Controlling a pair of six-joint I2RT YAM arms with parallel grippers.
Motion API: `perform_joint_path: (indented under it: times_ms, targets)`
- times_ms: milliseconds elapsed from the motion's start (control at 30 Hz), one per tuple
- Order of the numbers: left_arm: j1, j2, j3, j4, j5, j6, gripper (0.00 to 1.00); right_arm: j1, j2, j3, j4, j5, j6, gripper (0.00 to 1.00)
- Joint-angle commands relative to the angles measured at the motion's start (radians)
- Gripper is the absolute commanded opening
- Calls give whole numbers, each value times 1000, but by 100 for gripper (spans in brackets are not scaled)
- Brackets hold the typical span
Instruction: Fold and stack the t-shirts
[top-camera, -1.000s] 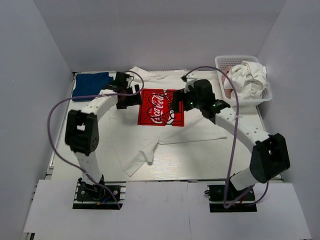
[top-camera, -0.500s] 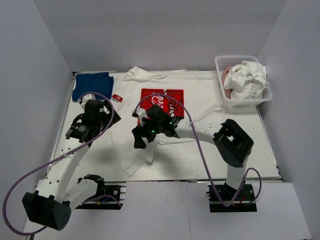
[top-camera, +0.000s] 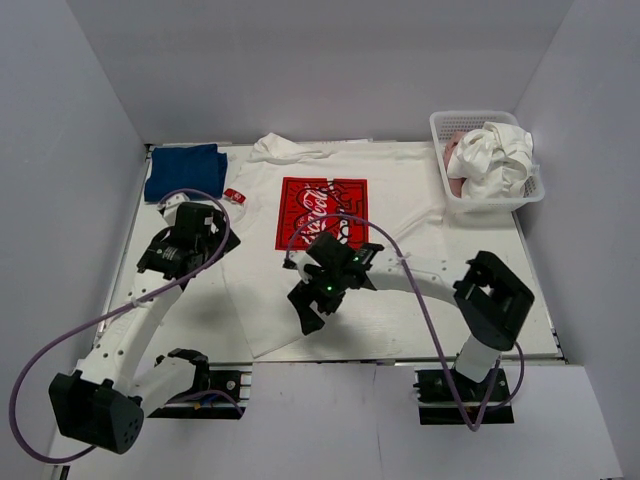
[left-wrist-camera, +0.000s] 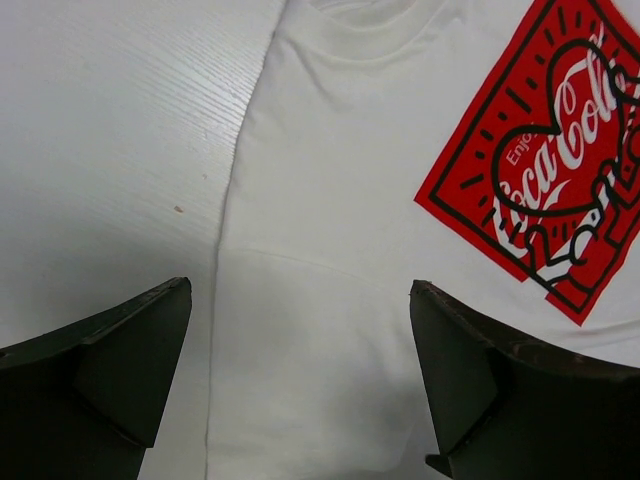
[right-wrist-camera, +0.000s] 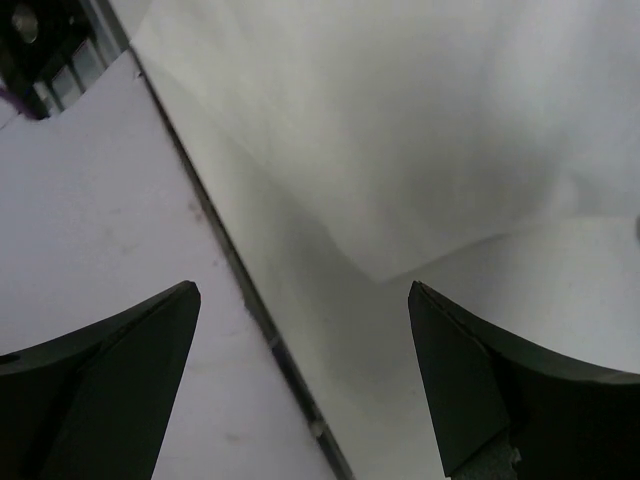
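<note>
A white t-shirt (top-camera: 400, 250) with a red square Coca-Cola print (top-camera: 322, 212) lies spread on the table, collar toward the left. My left gripper (top-camera: 198, 222) is open and empty over the shirt's left shoulder edge; the left wrist view shows the shirt (left-wrist-camera: 330, 250), the print (left-wrist-camera: 560, 190) and my gripper (left-wrist-camera: 300, 290). My right gripper (top-camera: 306, 316) is open and empty above the shirt's near sleeve, with my gripper (right-wrist-camera: 303, 290) over the table's front edge. A dark blue t-shirt (top-camera: 184, 170) lies at the back left. Another white t-shirt (top-camera: 500, 155) and a pink one (top-camera: 455, 165) sit in the basket.
The white mesh basket (top-camera: 487, 200) stands at the back right. A small red and white tag (top-camera: 235, 195) lies in the shirt's collar. A metal strip (right-wrist-camera: 240, 290) marks the table's front edge, with white board (right-wrist-camera: 90, 220) beyond it.
Both grippers have left the print area. The left one swung out to the shirt's left side. The right one moved down to the near sleeve.
</note>
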Motion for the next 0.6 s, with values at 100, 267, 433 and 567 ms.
perform_joint_path:
  times_ms: [100, 267, 433, 567]
  targets:
    - [-8, 50, -21, 40, 79, 62, 100, -3, -114, -26, 24, -16, 31, 90]
    - [-21, 24, -113, 118, 261, 111, 100, -12, -157, -36, 84, 323, 98, 90]
    - [-21, -45, -232, 145, 430, 121, 100, -117, -300, -142, 167, 556, 297, 90]
    - [-21, -83, -326, 123, 603, 111, 100, -232, -324, -155, 54, 655, 438, 90]
